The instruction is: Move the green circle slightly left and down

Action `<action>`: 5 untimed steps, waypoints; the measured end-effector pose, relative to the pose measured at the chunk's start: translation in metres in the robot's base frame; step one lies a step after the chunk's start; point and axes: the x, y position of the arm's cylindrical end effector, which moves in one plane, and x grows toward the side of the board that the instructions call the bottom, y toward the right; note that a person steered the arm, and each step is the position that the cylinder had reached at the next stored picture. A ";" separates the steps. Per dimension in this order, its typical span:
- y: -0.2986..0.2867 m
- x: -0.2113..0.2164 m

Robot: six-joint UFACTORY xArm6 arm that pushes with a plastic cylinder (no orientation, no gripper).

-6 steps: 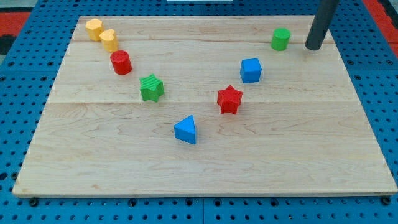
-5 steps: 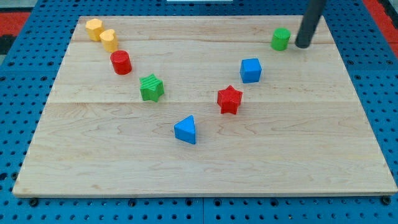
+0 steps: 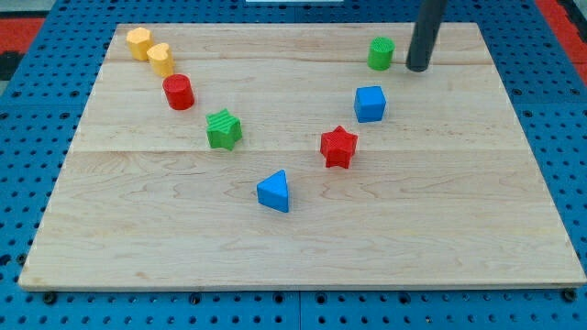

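Note:
The green circle (image 3: 381,53) is a small green cylinder standing near the view's top right of the wooden board (image 3: 303,247). My tip (image 3: 417,67) is just to its right and slightly lower, a small gap apart from it. The dark rod rises from the tip out of the view's top edge. A blue cube (image 3: 370,104) sits below the green circle.
A red star (image 3: 338,147) lies below the blue cube, a blue triangle (image 3: 273,192) near the middle, a green star (image 3: 223,129) left of centre. A red cylinder (image 3: 178,93) and two yellow blocks (image 3: 149,51) sit at the top left. Blue pegboard surrounds the board.
My tip has moved left along the top of the board. The green circle has slid left ahead of it, by about its own width.

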 end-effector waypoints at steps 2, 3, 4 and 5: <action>-0.037 -0.055; -0.064 -0.051; -0.074 -0.050; -0.074 -0.050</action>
